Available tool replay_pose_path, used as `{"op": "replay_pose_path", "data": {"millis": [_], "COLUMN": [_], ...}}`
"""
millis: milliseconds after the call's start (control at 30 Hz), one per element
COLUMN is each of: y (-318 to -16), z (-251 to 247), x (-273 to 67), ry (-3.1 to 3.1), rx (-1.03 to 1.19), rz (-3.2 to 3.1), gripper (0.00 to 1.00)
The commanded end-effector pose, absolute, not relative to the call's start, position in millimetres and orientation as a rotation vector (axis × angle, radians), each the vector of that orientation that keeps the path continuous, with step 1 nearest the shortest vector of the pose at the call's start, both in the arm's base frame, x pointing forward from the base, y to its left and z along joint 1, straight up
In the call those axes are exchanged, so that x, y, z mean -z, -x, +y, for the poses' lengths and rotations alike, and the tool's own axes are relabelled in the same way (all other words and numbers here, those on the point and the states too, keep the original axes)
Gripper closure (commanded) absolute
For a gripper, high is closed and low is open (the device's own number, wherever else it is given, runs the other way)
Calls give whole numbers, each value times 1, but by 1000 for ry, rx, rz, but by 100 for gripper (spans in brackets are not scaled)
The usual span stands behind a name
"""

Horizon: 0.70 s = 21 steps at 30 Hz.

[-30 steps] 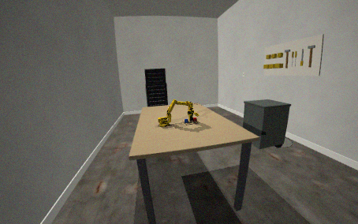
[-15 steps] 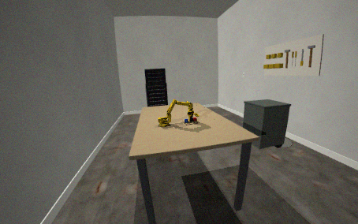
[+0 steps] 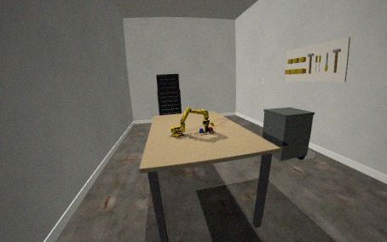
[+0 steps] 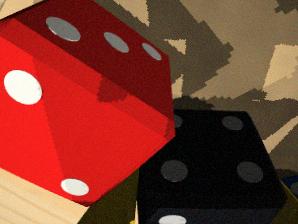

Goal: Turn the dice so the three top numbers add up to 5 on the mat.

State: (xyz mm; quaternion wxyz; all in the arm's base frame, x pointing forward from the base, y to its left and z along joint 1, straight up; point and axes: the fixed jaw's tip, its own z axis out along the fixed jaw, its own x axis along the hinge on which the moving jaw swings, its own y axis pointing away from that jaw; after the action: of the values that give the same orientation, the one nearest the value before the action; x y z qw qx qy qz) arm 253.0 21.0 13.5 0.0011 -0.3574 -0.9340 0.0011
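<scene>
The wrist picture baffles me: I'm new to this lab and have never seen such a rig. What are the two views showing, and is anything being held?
The wide room view shows a small yellow robot arm on a wooden table, with a grey cabinet nearby. The other picture comes from a camera on the arm's wrist, looking down past its claw. There, a tilted red die fills the left: the claw is not shut on it. Beside it a black die is held in the claw, with a patterned mat behind it. A blue die just shows at the right edge.
</scene>
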Motion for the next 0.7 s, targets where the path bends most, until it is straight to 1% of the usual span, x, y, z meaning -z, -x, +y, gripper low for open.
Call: {"op": "replay_pose_path", "data": {"millis": [0,333,667], "y": [-257,-257,-257], "z": [19,19,19], "x": [-20,-20,-20], "ry": [1138,1138,1138], "rx": [22,22,22], "rz": [-2961,-2961,-2961], "gripper": [83,82,74]}}
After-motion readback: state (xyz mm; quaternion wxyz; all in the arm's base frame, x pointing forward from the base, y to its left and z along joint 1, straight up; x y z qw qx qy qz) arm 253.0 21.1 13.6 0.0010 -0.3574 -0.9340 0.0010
